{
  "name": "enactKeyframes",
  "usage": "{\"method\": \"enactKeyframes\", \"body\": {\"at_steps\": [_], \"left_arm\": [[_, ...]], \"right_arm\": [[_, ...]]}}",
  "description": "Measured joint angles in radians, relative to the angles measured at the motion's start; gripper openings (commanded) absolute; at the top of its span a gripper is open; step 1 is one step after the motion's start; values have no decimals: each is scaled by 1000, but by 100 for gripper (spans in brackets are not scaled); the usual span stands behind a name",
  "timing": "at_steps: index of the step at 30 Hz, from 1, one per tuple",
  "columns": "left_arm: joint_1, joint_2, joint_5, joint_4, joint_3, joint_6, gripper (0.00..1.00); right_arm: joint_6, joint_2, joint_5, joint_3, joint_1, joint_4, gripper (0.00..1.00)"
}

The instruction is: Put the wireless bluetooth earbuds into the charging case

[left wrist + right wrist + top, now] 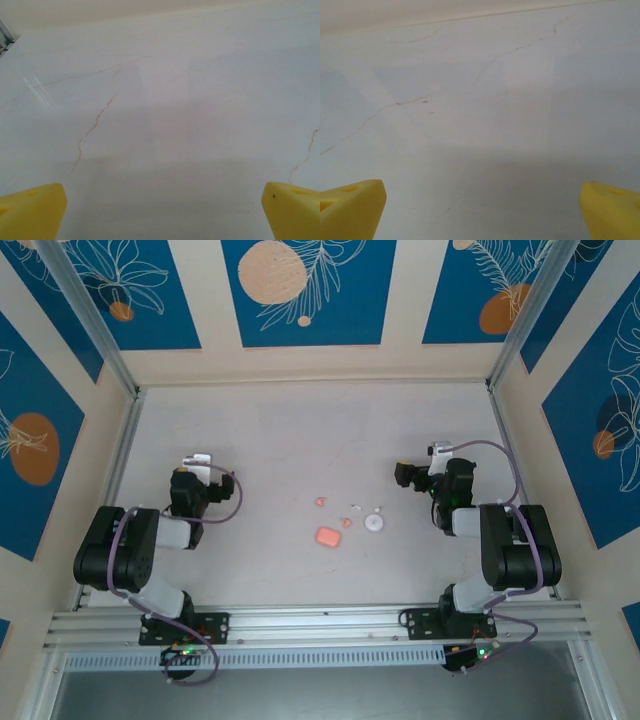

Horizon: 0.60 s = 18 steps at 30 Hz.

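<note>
From above you had the charging case [328, 537] lying flat on the pale surface [260, 430], about midway between the left arm [130, 550] and the right arm [510, 550] and well apart from both. Its long axis ran roughly left to right, close to parallel with the near edge. At that size you could not tell which way its lid faced or whether it was shut. The wireless bluetooth earbuds [320, 501] lay loose beyond it, one just past the case's far side. The second earbud [346, 522] sat near the case's right end, just beside a flat white disc [374, 523]. The wrist cameras gave you no view of the case or the earbuds. The left claw [162, 210] was spread wide, with its yellow fingertips [30, 212] at the bottom corners and bare veined surface between them. The right claw [482, 210] stood just as wide, yellow fingertips [350, 210] far apart over faintly cracked surface, pinching nothing
</note>
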Motion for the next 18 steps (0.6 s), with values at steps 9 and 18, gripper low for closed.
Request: {"method": "enactKeyframes", "body": {"at_steps": [9,18], "left_arm": [[0,0,7,0,0,1,100],[0,0,7,0,0,2,100]], "right_arm": [[0,0,0,0,0,0,99],[0,0,0,0,0,0,99]]}}
